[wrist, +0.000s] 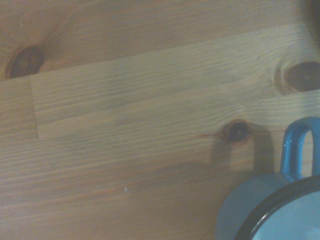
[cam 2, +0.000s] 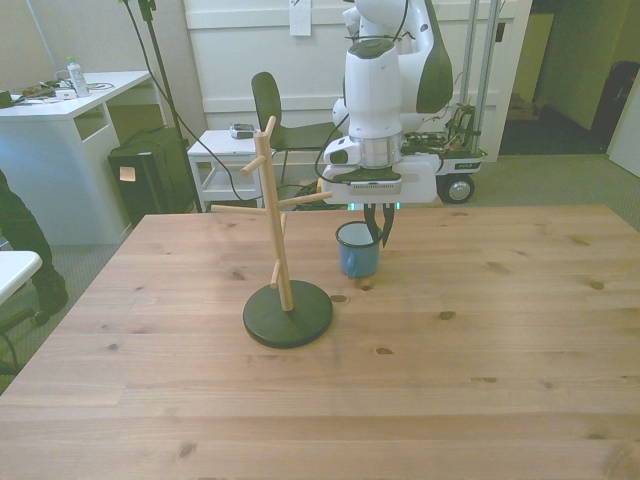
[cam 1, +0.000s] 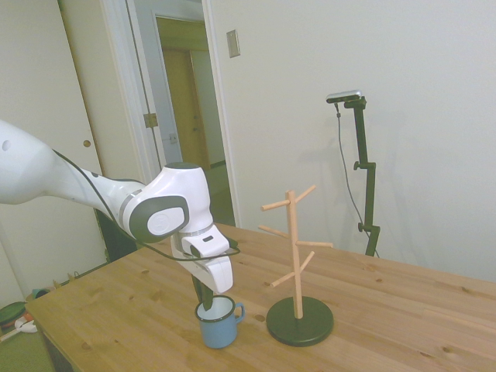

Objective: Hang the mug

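White and rounded, the arm reaches in low over the worktop (cam 1: 372,302) in the side view, its wrist bent down so that the hand (cam 1: 204,296) hangs at the rim of the mug (cam 1: 218,323). We see smooth light-blue enamel, a white inside, a dark rim, and a small loop handle turned toward the peg tree (cam 1: 297,263), which stands just beside it on a dark round base.

In the front view the hand (cam 2: 378,231) points straight down, its dark fingers drawn narrow, pinching the mug (cam 2: 357,249) at the rim on the front view's right. The peg tree (cam 2: 279,240) is pale bare wood.

In the wrist view we see knotty wood grain and the mug's (wrist: 280,200) curved wall and handle.
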You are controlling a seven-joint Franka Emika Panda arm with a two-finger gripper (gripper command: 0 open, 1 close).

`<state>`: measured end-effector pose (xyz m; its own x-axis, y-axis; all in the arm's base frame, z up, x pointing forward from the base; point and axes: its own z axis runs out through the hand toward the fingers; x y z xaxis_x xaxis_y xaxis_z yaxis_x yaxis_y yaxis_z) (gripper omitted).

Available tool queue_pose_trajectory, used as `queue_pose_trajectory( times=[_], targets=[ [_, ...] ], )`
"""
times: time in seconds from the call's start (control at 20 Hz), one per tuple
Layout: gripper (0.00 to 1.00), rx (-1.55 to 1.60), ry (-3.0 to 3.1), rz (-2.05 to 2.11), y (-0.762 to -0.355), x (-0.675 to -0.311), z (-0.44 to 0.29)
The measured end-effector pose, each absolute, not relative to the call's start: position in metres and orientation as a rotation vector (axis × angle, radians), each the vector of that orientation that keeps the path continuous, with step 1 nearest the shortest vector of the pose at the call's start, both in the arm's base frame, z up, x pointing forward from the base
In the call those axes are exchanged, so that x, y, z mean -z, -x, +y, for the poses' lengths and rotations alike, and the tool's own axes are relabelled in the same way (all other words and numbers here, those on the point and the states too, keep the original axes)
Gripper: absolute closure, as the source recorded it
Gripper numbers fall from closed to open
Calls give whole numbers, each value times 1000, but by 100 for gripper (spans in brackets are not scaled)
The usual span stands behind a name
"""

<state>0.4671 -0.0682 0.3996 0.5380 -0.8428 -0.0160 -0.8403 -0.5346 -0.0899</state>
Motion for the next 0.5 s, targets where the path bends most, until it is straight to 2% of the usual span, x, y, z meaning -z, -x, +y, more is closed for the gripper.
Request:
queue_pose_trajectory(
  times=[0.25, 0.5],
  targets=[
    [100, 80, 2696, 1458, -460, -408, -70],
    [100, 164, 2702, 1438, -456, -444, -74]
  ],
)
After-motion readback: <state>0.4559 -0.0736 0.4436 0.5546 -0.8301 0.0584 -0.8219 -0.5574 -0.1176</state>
